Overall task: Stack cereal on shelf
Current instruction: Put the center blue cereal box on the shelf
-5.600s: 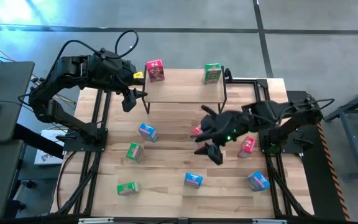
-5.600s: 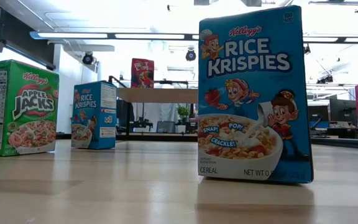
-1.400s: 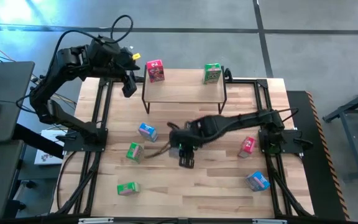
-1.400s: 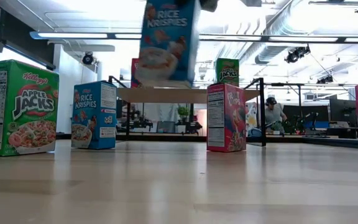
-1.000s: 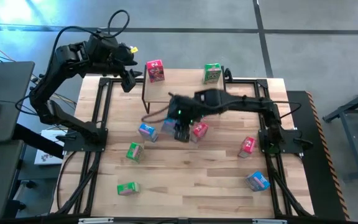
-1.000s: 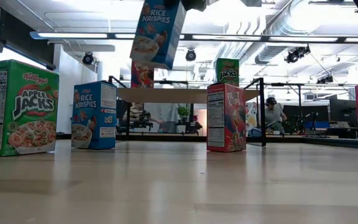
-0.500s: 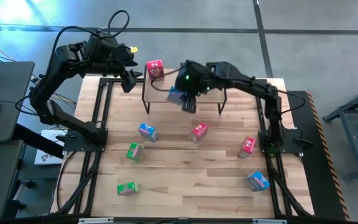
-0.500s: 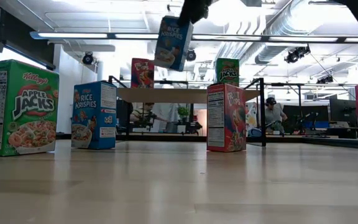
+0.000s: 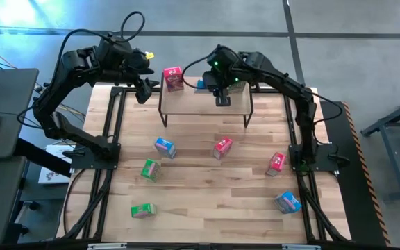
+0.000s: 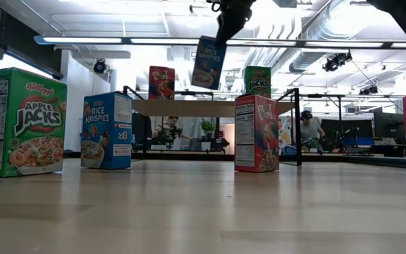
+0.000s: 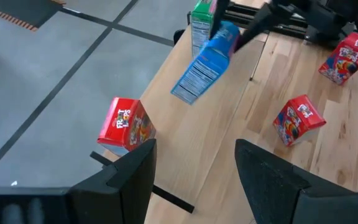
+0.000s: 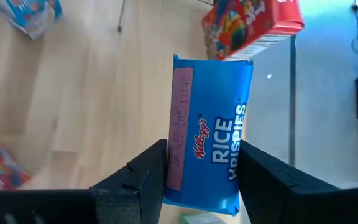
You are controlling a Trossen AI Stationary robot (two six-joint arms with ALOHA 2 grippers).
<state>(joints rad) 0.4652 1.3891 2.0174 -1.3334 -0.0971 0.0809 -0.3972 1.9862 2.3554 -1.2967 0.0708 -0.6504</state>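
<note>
The blue cereal box hangs tilted in the air above the shelf, between the red box at its left end and the green box at its right, with the right gripper clamped on its sides. This looks like the placing step; next the box must come down upright onto the bare plank between them. Half a second ago it was nearer, over the shelf's front edge, while the left gripper, open and empty, waits by the shelf's left end as before.
</note>
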